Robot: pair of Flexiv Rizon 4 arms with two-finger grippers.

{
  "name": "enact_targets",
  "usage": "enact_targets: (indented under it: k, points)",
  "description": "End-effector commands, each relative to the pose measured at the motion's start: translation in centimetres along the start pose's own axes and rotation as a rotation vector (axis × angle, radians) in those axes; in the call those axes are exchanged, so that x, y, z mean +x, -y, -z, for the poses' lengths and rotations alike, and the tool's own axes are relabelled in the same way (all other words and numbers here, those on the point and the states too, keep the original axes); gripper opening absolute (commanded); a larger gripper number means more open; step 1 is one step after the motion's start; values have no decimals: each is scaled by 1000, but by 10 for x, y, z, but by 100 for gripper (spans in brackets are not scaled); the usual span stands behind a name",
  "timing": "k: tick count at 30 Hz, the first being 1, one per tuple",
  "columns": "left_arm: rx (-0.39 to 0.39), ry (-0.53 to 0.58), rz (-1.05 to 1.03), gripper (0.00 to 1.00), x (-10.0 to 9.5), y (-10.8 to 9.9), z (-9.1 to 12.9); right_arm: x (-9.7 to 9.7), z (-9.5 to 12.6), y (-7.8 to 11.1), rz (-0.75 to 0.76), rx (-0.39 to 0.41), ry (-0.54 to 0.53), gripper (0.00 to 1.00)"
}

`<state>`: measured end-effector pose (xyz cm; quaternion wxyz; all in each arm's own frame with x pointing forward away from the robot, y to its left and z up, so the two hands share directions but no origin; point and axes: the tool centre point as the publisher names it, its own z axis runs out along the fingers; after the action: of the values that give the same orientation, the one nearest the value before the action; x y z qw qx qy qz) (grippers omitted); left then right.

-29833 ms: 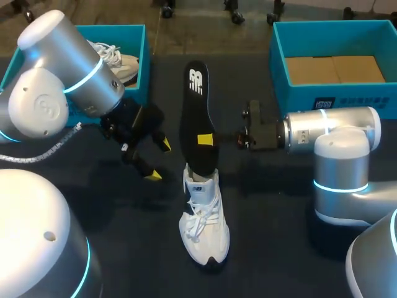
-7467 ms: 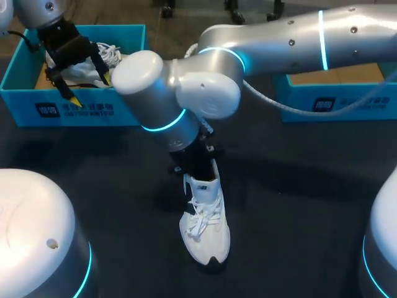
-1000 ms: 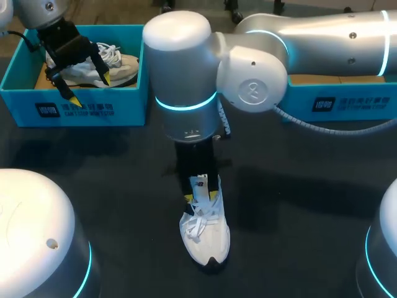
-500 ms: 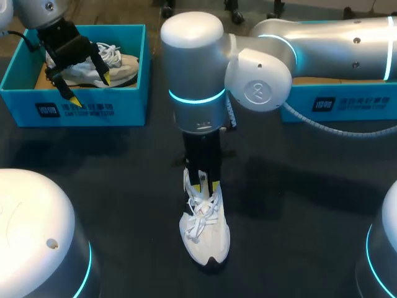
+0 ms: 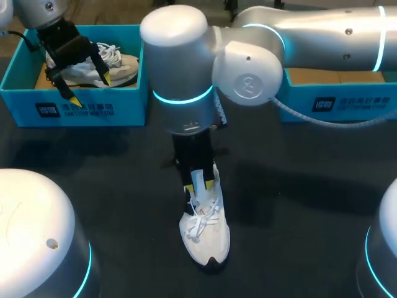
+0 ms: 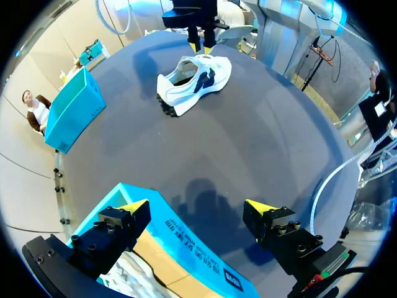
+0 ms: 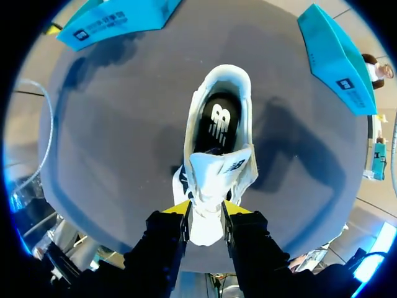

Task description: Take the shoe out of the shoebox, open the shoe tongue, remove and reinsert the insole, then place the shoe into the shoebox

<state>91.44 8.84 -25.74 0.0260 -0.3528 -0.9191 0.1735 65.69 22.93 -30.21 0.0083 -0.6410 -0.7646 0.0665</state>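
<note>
Left claw (image 5: 90,87) hangs wide open and empty over the front wall of the left box (image 5: 93,110), which holds a second shoe (image 5: 121,63). Centre: the shoe (image 5: 206,234) stands on the tabletop (image 5: 298,217), toe toward the robot, insole (image 7: 217,121) inside. Right claw (image 7: 206,209) points down, its fingers pinching the raised tongue (image 7: 214,177) from both sides. Right box (image 5: 347,102) stands well apart.

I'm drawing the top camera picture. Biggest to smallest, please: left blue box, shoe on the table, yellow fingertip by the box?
1. left blue box
2. shoe on the table
3. yellow fingertip, by far the smallest
</note>
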Motion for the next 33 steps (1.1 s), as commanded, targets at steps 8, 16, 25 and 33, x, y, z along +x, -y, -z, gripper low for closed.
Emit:
enact_targets:
  k: [8,16,25,33]
  points:
    - [-1,-3,-1,100,-1,-1,0,-5,-28,-20,-23,-2,9,31]
    - [-1,-3,-1,100,-1,-1,0,-6,-23,-26,-50,-52,46,26]
    - [-1,-3,-1,100,-1,-1,0,0,-17,-35,16,-43,40,27]
    - [-1,-3,-1,100,-1,-1,0,-20,13,-40,358,-130,-60,28]
